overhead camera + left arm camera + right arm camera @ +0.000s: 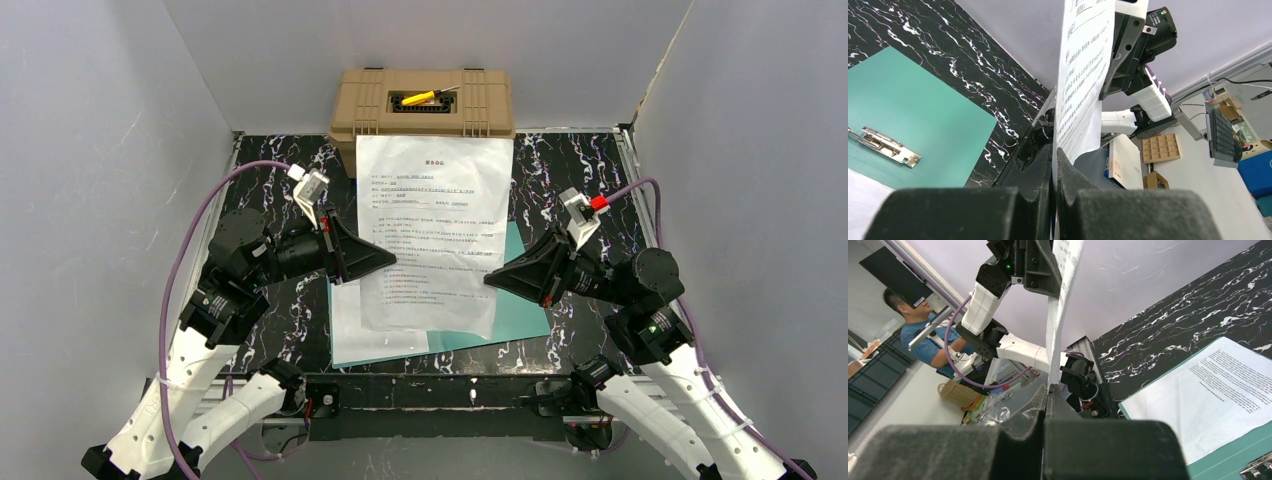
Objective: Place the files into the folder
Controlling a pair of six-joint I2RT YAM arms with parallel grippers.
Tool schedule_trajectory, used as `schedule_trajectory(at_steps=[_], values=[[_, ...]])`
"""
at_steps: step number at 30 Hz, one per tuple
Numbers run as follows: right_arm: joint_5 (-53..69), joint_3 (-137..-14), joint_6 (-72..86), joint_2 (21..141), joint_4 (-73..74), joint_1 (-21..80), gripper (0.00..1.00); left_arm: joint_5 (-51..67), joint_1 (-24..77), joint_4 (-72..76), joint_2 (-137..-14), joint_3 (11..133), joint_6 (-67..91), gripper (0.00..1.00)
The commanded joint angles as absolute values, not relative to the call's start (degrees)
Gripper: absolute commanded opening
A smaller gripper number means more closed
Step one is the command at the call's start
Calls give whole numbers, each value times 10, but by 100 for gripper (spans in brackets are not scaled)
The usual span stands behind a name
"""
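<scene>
Well, the trouble I'd watch for starts with the big things. On the black marbled counter the green folder lies open, and one printed sheet rests flat on its left side. The second sheet hangs in the air above the folder, stretched between the two arms. To my eye, if the arms pull apart unevenly, the thin paper could tear or slip out of one pinch. If they crowd together it could buckle and land crooked, hanging over the folder's edge or snagged on the metal clip. The left hand is clenched on the sheet's left edge, the paper nipped between its tips. The right hand is likewise clamped tight on the right edge.
</scene>
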State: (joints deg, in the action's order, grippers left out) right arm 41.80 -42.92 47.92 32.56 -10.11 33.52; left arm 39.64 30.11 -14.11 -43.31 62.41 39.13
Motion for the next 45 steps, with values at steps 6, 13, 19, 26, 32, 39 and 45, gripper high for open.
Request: schedule_trajectory(at_steps=[6, 13, 19, 26, 32, 39, 45], values=[[422, -481, 471, 321, -101, 337, 33, 408, 297, -123, -425, 643, 402, 0], [419, -502, 499, 367, -144, 337, 51, 418, 297, -110, -429, 636, 408, 0], [412, -521, 507, 403, -161, 337, 52, 423, 297, -100, -429, 631, 412, 0], [406, -526, 512, 430, -180, 338, 50, 423, 297, -94, -425, 622, 412, 0], [397, -521, 527, 442, -212, 338, 42, 424, 297, -78, -424, 606, 420, 0], [394, -521, 545, 468, -252, 339, 34, 419, 297, -56, -428, 589, 434, 0], [383, -516, 544, 479, -262, 341, 27, 415, 297, -24, -428, 565, 452, 0]])
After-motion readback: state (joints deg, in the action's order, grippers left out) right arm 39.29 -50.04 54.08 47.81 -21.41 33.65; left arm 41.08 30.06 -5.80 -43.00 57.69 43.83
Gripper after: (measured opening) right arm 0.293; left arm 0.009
